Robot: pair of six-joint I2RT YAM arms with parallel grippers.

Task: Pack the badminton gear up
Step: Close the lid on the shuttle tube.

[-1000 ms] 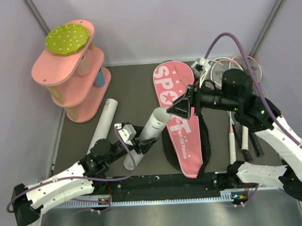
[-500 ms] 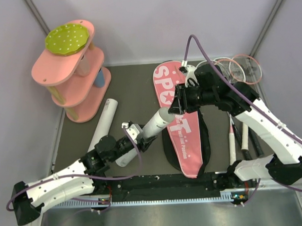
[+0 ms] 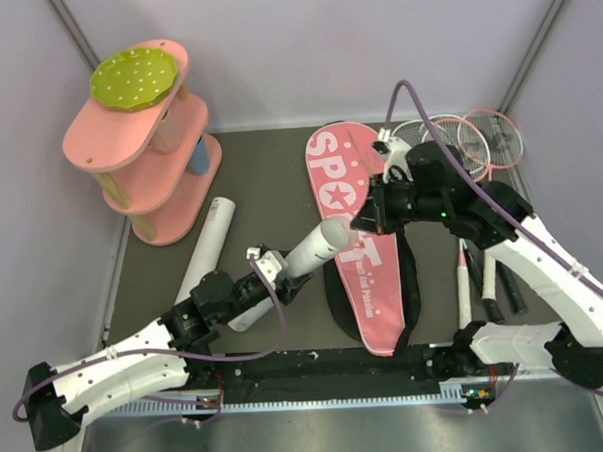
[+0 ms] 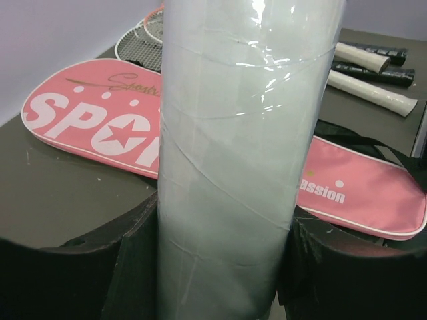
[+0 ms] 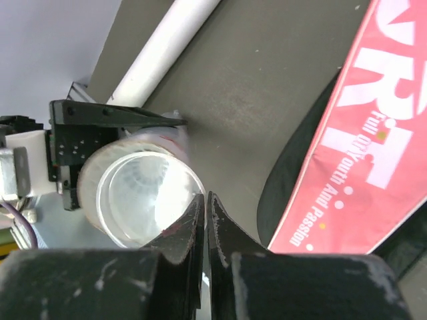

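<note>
top view: the left gripper [image 3: 274,271] is clamped around a long white tube [image 3: 311,252] wrapped in clear film. it holds the tube tilted up off the dark table [image 3: 269,177], open mouth pointing right. the right gripper [image 3: 364,221] has its black fingers pinched together. its tips sit just beside that mouth, above the flat pink racket-shaped bag [image 3: 352,184] lettered "sport". a second white tube [image 3: 207,240] lies on the table to the left of the held one. thin pink and white rackets [image 3: 468,139] lie right of the bag, partly under the right arm. a pink tiered shelf [image 3: 144,163] topped by a green dotted disc [image 3: 137,77] stands far left.

left wrist view: the white tube [image 4: 233,167] fills the middle, black finger pads [image 4: 137,267] pressing both its sides. the bag [image 4: 93,123] lies behind it, with the rackets [image 4: 370,73] beyond.

right wrist view: the right gripper [image 5: 207,213] is clenched, fingers flat against each other, tips at the rim of the white tube [image 5: 137,193]. something pale shows inside the tube, too blurred to name. the second white tube [image 5: 163,47] lies beyond, and the bag [image 5: 360,133] lies to the right.
</note>
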